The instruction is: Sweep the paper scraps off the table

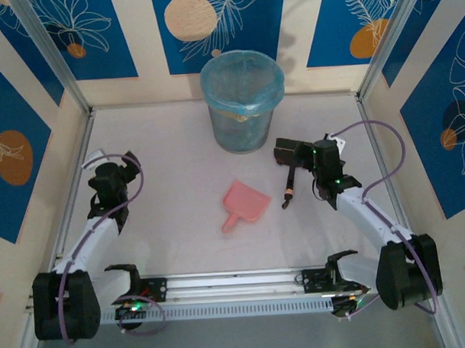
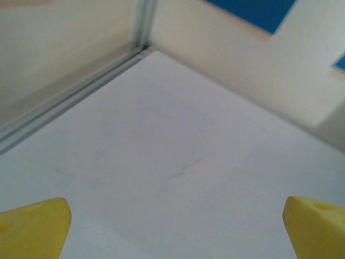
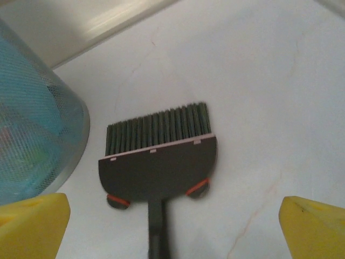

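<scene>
The brush (image 3: 159, 167) lies flat on the tabletop (image 1: 171, 168) just beside the bin (image 1: 242, 132), bristles pointing away from the arm and its handle running back between the fingers of the right end effector (image 3: 172, 232). That end effector is spread wide, with its yellow fingertips (image 3: 32, 224) well apart on either side of the handle and touching nothing, so the brush rests on its own weight and is not gripped. The pink dustpan (image 1: 245, 202) sits in the middle of the tabletop with its handle toward the arms, apart from both arms, which suits a tool that is finished with, not one in use. The left end effector (image 2: 172, 229) is also released, its jaws wide over bare surface near the left rail, holding nothing; it is out of the way but still moving. As for the paper scraps (image 3: 24, 148), soft green and reddish blurs behind the bin's blue liner and mesh wall are probably them, though they are too blurred to be sure. From above, a yellowish-green patch shows down inside the bin. The pale grey surface around the brush, the dustpan and both arms looks bare of coloured wads. On that showing the sweeping looks done, with the tools laid down beside the bin; a stray wad hidden under an arm cannot be ruled out.
</scene>
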